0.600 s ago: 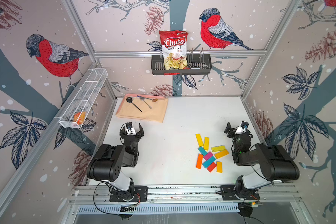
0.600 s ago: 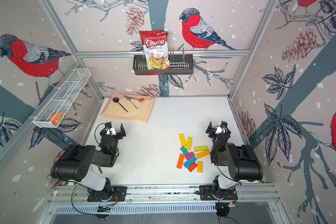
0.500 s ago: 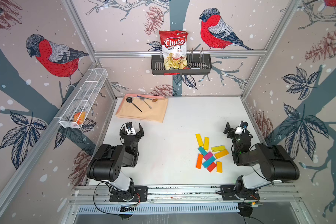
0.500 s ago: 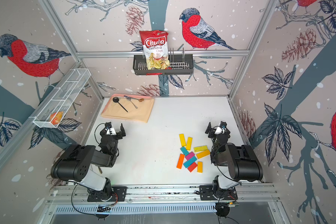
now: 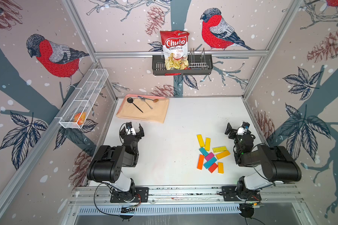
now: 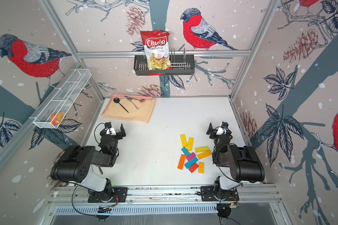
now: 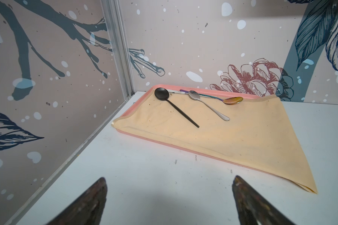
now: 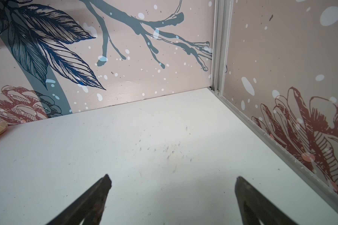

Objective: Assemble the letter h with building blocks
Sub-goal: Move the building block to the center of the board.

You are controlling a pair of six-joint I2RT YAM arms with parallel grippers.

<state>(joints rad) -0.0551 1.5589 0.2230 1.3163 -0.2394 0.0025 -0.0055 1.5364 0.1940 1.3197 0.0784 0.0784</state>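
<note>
The building blocks lie flat in a loose pile on the white table, right of centre, in both top views. They are yellow, orange, teal, magenta and red planks, some touching or overlapping. My right gripper rests just right of and behind the pile, open and empty, facing the back right corner. Over on the table's left side, my left gripper is open and empty too, facing the tray. Neither wrist view shows any blocks.
A pink tray under a beige cloth holds three spoons at the back left. A black basket with a chips bag hangs on the back wall. A white wire shelf lines the left wall.
</note>
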